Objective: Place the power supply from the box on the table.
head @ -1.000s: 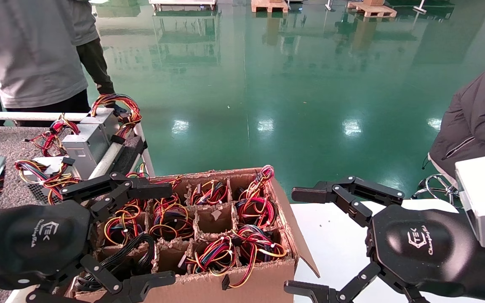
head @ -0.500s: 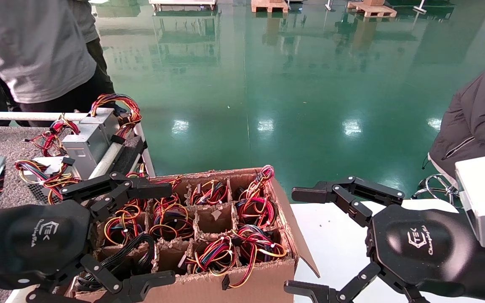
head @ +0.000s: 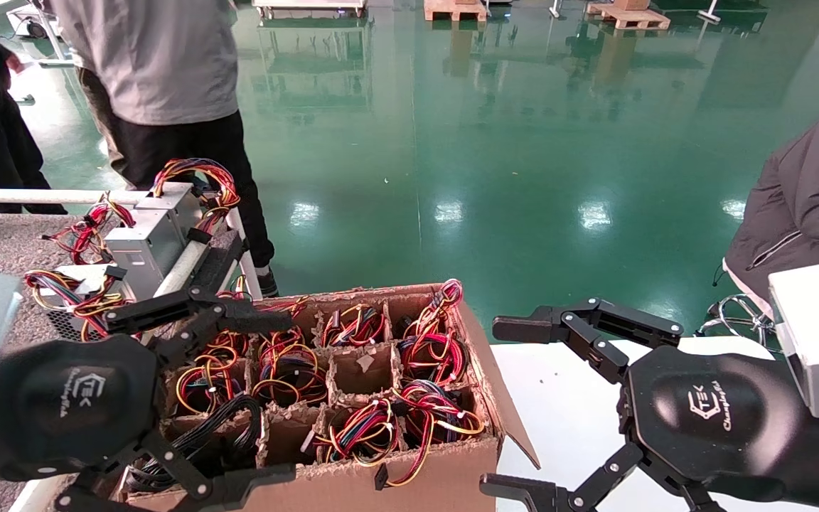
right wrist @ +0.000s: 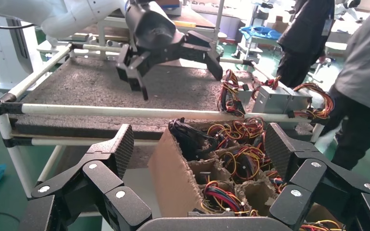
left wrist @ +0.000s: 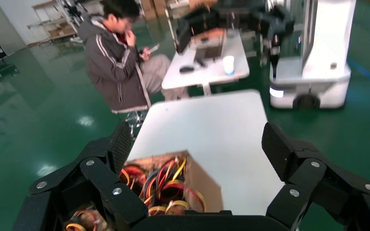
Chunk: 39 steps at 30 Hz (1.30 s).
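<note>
The box [head: 416, 476] stands in front of me, most of its cells full of wire bundles. Only the black cable bundle of the power supply [head: 221, 427] shows, in the near left cell; the metal body is hidden in the cell. The same bundle [right wrist: 190, 137] appears in the right wrist view. My left gripper [head: 281, 398] hangs open just above the box's left cells, holding nothing. My right gripper [head: 498, 407] is open and empty to the right of the box. The grey felt table [head: 4, 242] lies at the left behind a white rail [right wrist: 125, 111].
Grey units with red and yellow wires [head: 146, 235] lie on the felt table's right end. A white tabletop [head: 566, 405] carries the box. A person [head: 168, 85] stands behind the felt table; another [head: 807, 199] sits at the right.
My left gripper has shifted slightly over the box's left side. The standing person behind the table has walked to the right. My right gripper has not moved.
</note>
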Each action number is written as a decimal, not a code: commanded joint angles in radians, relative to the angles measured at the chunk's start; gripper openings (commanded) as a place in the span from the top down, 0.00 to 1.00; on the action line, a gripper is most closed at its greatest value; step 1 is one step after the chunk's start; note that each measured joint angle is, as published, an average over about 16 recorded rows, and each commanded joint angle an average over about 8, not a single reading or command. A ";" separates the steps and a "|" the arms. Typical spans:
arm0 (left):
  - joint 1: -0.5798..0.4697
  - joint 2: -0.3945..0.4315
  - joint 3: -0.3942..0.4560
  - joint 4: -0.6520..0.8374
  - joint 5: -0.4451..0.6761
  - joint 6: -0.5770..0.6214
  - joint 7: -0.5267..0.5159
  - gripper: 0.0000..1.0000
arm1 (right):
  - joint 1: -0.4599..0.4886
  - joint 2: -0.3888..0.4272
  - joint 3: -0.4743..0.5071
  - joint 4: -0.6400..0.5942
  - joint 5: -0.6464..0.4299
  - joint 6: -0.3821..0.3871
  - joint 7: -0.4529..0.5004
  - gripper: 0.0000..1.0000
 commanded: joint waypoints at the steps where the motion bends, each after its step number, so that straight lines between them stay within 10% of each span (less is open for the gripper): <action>1: -0.027 -0.001 0.016 0.001 0.025 0.008 0.015 0.00 | 0.000 0.000 0.000 0.000 0.000 0.000 0.000 0.00; 20: -0.424 0.073 0.314 0.220 0.276 0.080 0.143 0.00 | 0.000 0.000 0.000 0.000 0.000 0.000 0.000 0.00; 39: -0.639 0.048 0.655 0.317 0.211 0.105 0.151 0.00 | 0.000 0.000 0.000 0.000 0.000 0.000 0.000 0.00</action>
